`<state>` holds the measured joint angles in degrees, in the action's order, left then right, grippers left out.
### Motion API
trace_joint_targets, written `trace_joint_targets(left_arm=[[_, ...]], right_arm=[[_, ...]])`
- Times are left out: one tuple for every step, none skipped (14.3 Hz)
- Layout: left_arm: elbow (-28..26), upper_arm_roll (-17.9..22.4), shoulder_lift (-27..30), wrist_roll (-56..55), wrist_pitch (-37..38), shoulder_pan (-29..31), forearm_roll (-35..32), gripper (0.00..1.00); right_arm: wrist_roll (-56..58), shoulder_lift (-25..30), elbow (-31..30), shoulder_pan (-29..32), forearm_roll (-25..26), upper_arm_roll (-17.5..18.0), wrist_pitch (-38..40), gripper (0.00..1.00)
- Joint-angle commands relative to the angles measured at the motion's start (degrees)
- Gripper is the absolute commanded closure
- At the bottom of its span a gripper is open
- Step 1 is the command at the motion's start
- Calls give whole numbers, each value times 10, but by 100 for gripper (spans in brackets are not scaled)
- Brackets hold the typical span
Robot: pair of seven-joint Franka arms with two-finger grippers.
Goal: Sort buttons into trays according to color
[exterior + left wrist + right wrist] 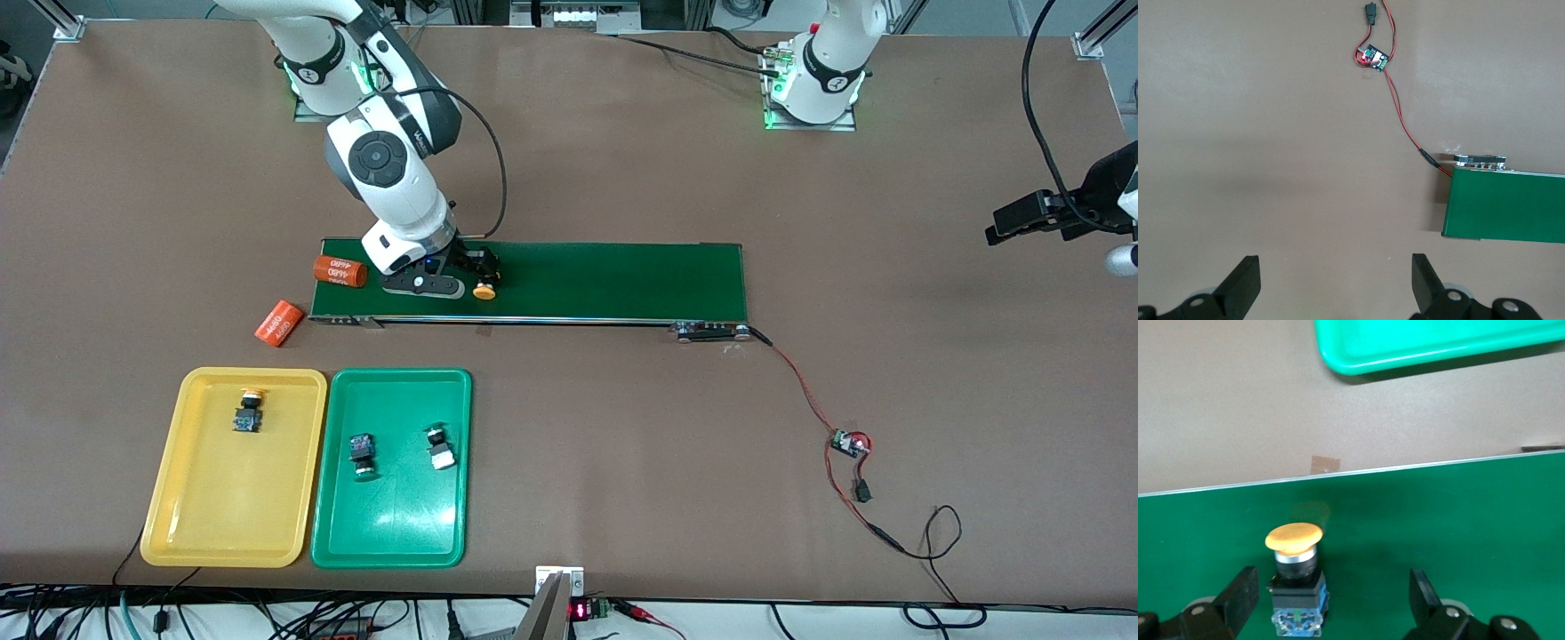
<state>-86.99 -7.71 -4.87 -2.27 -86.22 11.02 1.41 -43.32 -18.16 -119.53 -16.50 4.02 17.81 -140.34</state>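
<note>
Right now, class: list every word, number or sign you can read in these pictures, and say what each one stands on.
"4680": white print on the orange cylinder lying on the dark-green conveyor belt.
"4680": white print on the orange cylinder lying on the brown table, seen at an angle.
Red digits on the small display at the table's near edge: too small to read.

Green tray cropped by frame, left arm mostly out of view
</note>
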Motion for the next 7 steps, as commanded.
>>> trace_joint_targets(left_arm=[[-6,-3,13,10,7,3,2,0],[-6,-3,13,10,7,3,2,0],[-6,-3,13,10,7,3,2,0],[-6,-4,13,10,7,3,2,0],[-6,-3,13,10,7,3,2,0],[-6,-3,13,10,7,3,2,0],[-6,-3,13,10,7,3,2,0]], right_arm=[[-20,-11,10,-4,13,2,2,0],[-20,-13,10,-5,13,2,1,0],[-19,-19,11,-5,14,2,0,0],[-16,-22,11,-5,14,2,-1,0],[-16,-31,11,-6,14,2,-7,0],[-16,-35,11,-7,14,2,-12,0],[-16,-40,11,-10,14,2,-13,0]])
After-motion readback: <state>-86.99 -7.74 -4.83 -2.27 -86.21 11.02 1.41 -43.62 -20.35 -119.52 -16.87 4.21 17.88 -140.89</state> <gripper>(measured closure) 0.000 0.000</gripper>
